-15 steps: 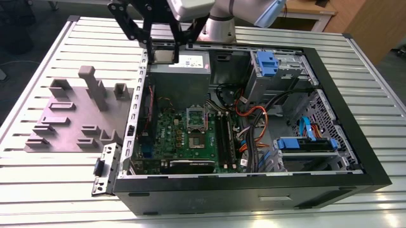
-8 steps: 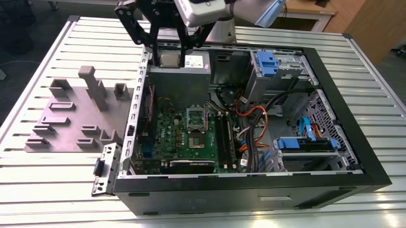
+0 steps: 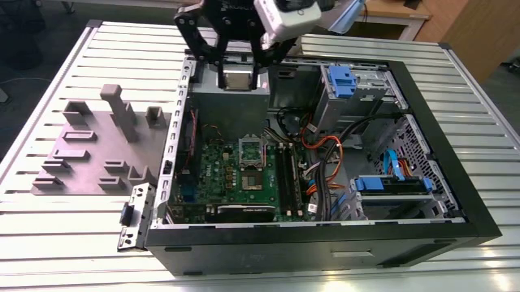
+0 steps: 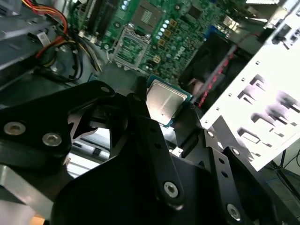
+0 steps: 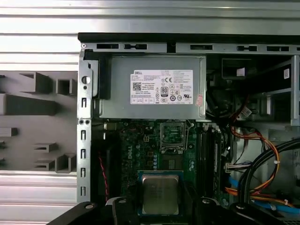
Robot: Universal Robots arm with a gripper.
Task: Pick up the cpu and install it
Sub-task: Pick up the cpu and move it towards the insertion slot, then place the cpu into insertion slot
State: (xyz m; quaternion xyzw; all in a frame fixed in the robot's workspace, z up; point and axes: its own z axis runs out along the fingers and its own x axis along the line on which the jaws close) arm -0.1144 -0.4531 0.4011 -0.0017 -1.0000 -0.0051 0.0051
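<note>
Grey fixture blocks (image 3: 89,152) sit to the exterior view's left of the gripper (image 3: 240,68). Its fingers pinch the cpu (image 3: 238,79), held in the air over the open PC case (image 3: 309,249). Motherboard socket (image 3: 250,152) is below, well apart.

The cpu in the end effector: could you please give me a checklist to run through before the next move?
1. cpu clamped in the end effector: ok, in both wrist views.
2. cpu held in the air: ok.
3. cpu edges square with the socket frame: ok, first wrist view.
4. cpu above the socket frame: not ok; it is over the motherboard, in front of the power supply.
5. Socket frame open and empty: ok.
6. Orange cables off the socket frame: ok.
</note>
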